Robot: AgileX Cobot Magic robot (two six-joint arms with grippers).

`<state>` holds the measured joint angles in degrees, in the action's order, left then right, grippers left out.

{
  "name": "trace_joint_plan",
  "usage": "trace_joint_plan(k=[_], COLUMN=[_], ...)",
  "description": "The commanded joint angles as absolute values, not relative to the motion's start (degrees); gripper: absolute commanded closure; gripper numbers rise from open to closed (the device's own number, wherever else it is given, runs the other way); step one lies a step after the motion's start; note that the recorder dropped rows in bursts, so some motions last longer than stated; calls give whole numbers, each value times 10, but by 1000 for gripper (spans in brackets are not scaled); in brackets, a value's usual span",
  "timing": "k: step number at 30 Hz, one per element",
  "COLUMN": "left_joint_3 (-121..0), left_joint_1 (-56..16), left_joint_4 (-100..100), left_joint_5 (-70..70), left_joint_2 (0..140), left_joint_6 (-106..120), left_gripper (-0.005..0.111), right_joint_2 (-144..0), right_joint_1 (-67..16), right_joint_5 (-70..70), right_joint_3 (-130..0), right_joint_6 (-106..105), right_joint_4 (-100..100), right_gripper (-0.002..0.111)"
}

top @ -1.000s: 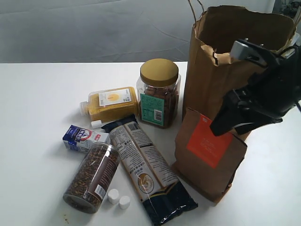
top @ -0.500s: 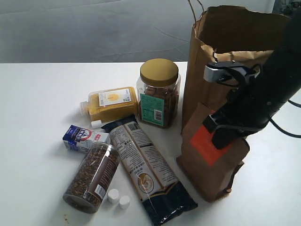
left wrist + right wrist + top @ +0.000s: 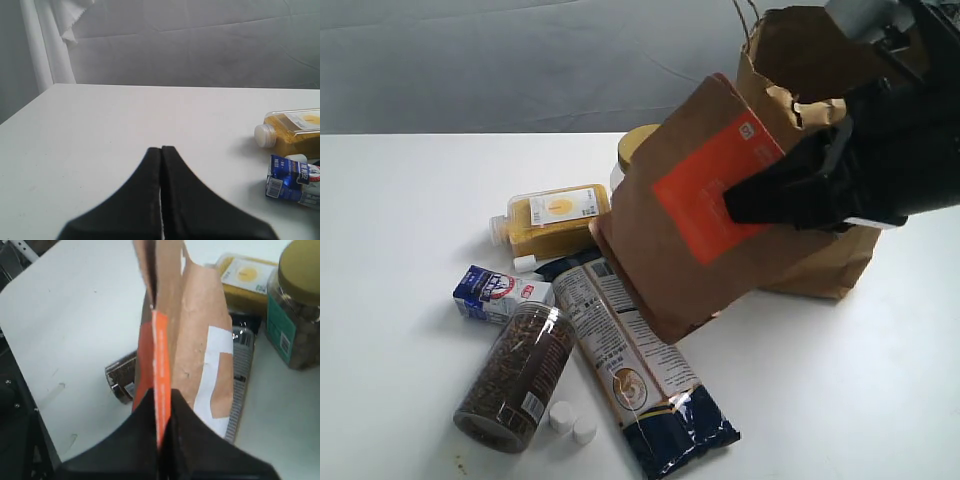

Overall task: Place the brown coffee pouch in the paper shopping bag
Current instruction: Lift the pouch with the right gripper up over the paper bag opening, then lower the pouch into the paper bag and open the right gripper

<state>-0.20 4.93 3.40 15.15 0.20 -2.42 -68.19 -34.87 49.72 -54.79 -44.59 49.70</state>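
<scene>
The brown coffee pouch [image 3: 665, 250] is being pinched edge-on by the right tool [image 3: 738, 205] and held tilted above the desk [image 3: 400, 200], while, close by the tool, the torn rim of the paper shopping bag [image 3: 790, 95] is being judged the edge to be cleared before lowering.

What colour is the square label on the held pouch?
Orange-red, on the brown pouch; clearest in the exterior view.

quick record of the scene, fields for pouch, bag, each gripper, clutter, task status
brown coffee pouch: in the air, tilted, in front of the bag
paper shopping bag: standing, mouth open
right gripper: shut on the pouch
left gripper: shut, empty
clutter: pasta packet, yellow bottle, milk carton
status: pouch not yet in bag
</scene>
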Motion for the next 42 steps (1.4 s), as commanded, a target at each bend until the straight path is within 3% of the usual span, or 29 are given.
trace_joint_plan(k=[1,15,24,35,42], left_joint_3=[0,0,0,0,0], left_joint_1=[51,51,51,51,51], left_joint_4=[37,37,37,37,37], left_joint_5=[149,149,149,149,149], left_joint_2=[0,0,0,0,0], left_joint_6=[-26,-26,-26,-26,-26], left_gripper=[107,107,107,107,107], right_joint_2=[-638,-616,-616,-625,-706], right_joint_1=[-349,-349,-349,-348,-348], right_joint_5=[430,206,190,63,36], right_joint_3=[-535,-535,-553,-645,-680], right_joint_6=[-553,-591,-703,-721,-722], right_joint_4=[606,625,766,725,685], right_gripper=[108,108,108,108,108])
